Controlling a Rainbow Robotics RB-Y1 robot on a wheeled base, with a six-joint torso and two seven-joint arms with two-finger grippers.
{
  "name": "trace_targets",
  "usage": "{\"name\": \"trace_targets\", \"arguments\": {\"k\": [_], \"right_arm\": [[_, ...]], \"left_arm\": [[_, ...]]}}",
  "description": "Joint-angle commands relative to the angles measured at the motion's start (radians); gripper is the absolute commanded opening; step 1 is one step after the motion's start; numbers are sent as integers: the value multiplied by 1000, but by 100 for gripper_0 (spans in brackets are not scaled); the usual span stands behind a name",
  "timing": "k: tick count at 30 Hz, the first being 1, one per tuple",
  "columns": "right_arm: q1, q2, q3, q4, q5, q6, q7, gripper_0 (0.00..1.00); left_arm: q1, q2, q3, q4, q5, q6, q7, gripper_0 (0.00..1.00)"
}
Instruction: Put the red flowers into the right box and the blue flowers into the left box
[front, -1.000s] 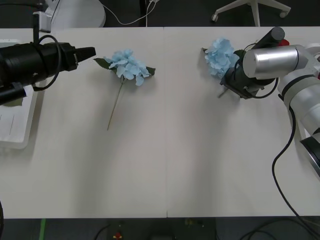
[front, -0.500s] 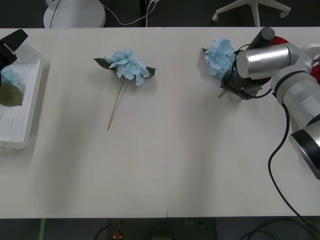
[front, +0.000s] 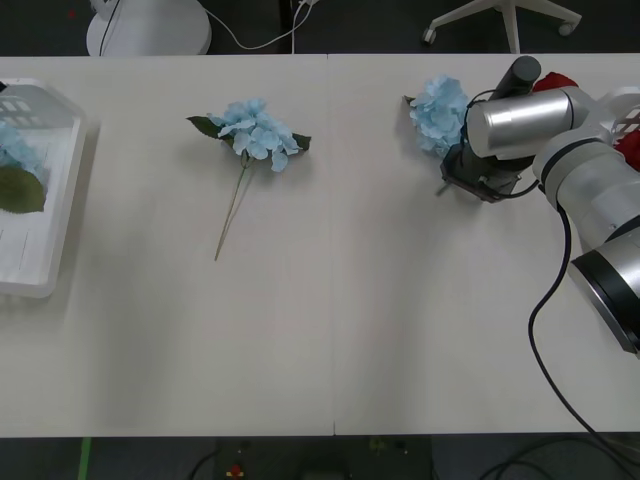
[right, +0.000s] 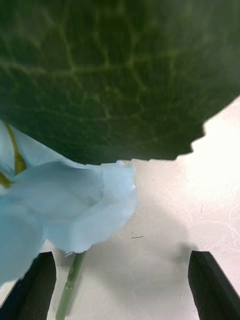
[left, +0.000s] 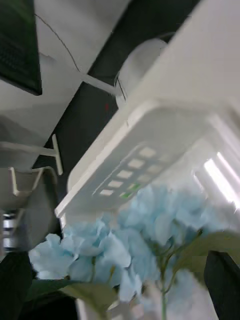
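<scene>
White table (front: 330, 330), right gripper (right: 120, 285) spread around blue flowers (front: 442, 112); stem close up.

right claw (right: 120, 285) open, pointing down

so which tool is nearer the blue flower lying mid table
Right. The right tool sits open over the other blue flower at the table's right, across from the mid-table flower. The left tool is open over the left box.

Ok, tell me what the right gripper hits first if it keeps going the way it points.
Most likely the blue flower straight ahead: its petals and broad leaf hang just beyond the open right gripper, with the stem between the fingers. Depth is hard to judge; the table lies right behind.
</scene>
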Motion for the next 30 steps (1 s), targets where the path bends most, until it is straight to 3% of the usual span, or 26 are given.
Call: {"name": "trace_targets", "arguments": {"k": [1,7,12,17,23,28,30], "right_arm": [[-68,34,0,25,8,-12,-47,76],[-68,46,-3,25,2,-43,-57,75],[-70,50,-3,25,-7,-46,-57,73],[-70,50,-3,27,-9,-46,-57,54],[-70,56,-3,32,-10,-46,-57,38],[-70,62,-3,33,-10,-46,-57,31],[-70,63,-2,33,-12,-46,-57,22]], "left_arm": [[-67,27,65,-98,127,311,-247,100],[-76,4,161,-179,347,489,-626,100],[-76,-61,232,-181,635,540,-693,100],[-76,-205,350,-176,767,664,-675,100],[-98,-375,458,-173,834,825,-462,100],[-159,-452,372,-162,775,828,-146,100],[-196,-467,301,-148,730,804,-17,100]]}}
